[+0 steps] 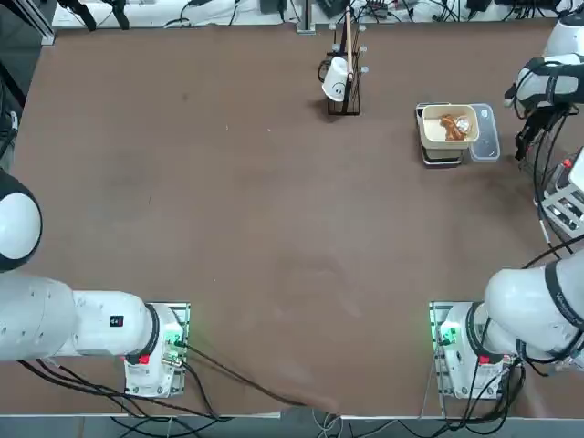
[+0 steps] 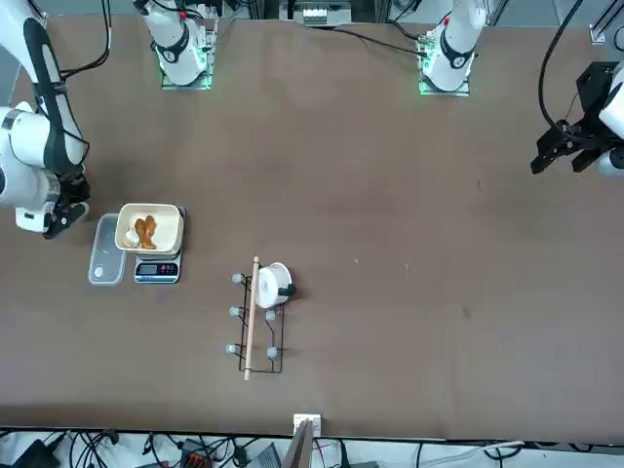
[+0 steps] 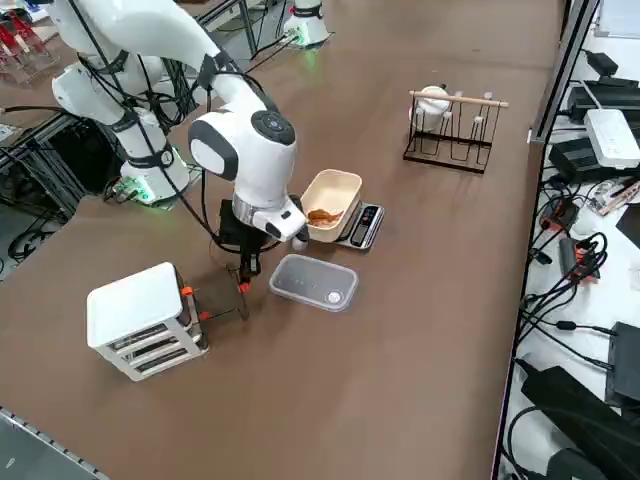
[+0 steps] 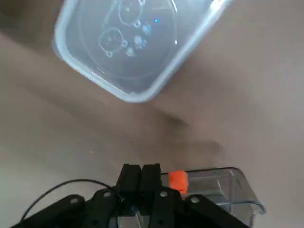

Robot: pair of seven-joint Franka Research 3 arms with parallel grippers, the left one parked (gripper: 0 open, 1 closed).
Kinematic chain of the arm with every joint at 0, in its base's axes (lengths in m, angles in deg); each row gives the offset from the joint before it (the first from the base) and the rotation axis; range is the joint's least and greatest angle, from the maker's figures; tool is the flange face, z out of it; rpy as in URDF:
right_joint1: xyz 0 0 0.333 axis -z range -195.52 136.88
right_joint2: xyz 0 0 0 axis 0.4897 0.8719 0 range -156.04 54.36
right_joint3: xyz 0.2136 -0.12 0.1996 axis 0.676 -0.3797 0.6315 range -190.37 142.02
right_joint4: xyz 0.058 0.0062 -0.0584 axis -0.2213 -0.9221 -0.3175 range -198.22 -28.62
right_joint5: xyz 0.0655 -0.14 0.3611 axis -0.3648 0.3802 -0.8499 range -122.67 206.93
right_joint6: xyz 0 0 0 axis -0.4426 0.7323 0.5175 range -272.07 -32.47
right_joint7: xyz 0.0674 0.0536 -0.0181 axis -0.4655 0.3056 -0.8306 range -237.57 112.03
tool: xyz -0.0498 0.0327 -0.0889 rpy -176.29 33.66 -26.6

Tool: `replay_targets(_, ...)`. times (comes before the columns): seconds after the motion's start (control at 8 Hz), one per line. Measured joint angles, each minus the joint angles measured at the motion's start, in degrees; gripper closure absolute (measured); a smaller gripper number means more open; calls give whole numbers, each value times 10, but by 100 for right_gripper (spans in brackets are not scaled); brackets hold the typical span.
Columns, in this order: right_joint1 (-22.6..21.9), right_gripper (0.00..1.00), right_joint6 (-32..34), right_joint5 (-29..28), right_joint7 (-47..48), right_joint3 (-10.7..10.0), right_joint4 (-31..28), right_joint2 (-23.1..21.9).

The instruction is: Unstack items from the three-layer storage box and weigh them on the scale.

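— Jaws of the right gripper [image 3: 243, 278]?
— Pressed shut, pointing down, low over the tabletop [image 3: 430, 300]. Cannot tell whether anything thin sits pinched between them.

— Right next to them?
— An orange tab [image 4: 177, 180] on a clear tray [image 4: 223, 183], just beside the jaws. Touching or not: cannot tell.

— A little further out?
— On one side, near, the box [image 3: 140, 315]: white top, slatted layers, orange marks, close to the tabletop's edge. On the other side, a clear shallow container [image 3: 313, 282], flat on the tabletop, apart from the gripper.

— And the scale?
— Just past that container. Scale [image 3: 362, 225] with a cream bowl [image 3: 331, 203] on top. Brown chicken drumsticks [image 3: 322, 216] inside the bowl.

— Anything beyond?
— Well apart, toward the far side, a dark wire rack [image 3: 450, 135] with a white cup [image 3: 433, 100] hung at one end.
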Motion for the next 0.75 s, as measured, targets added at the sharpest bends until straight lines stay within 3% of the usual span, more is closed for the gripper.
replay_targets(0.75,58,98,1,69,-1,0,-23,-4)
